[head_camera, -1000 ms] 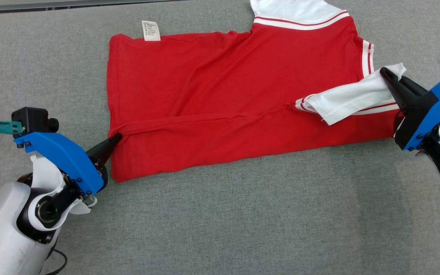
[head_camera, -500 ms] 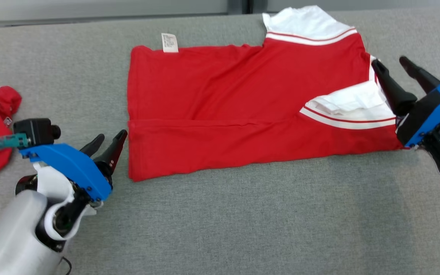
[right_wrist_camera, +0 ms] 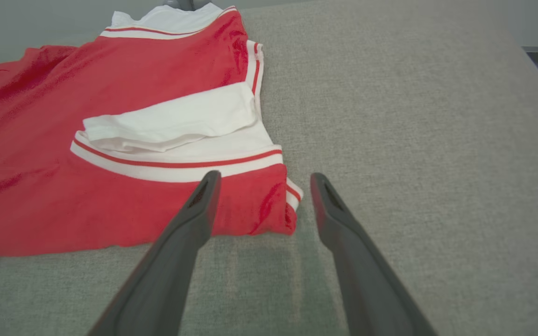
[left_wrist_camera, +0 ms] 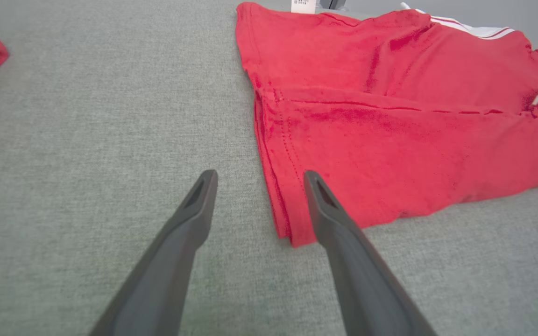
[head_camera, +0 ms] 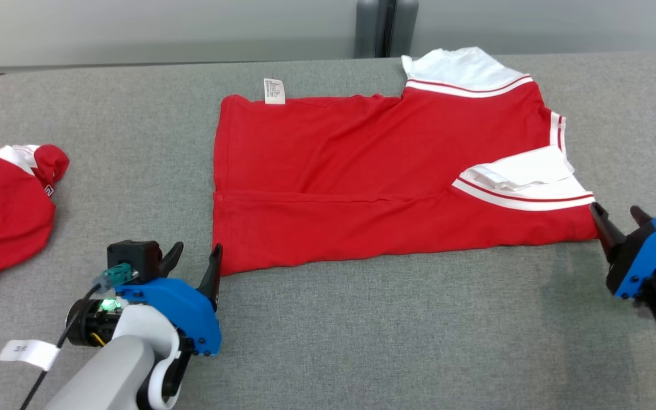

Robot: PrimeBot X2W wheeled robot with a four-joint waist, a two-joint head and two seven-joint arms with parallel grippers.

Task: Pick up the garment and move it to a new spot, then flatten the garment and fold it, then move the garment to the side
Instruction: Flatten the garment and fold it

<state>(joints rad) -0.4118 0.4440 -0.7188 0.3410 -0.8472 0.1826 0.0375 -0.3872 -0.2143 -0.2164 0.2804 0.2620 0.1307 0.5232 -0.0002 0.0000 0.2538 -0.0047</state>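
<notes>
Left gripper hangs low over the grey table with its fingers spread and empty, just off the near-left corner of the red garment. The right gripper is likewise apart and empty, just off the near-right corner.

A second ago both were pinched shut, the left on the hem and the right on the white sleeve. Now they have let go and drawn back toward the robot.

Beyond them, the near strip of the garment lies doubled over the body, its fold line running left to right, with the white sleeve laid flat on top. So the first lengthwise fold looks finished and released.

Farther off, the care label and the far sleeve still stick out past the far edge. That side probably needs folding next, before the move aside.
</notes>
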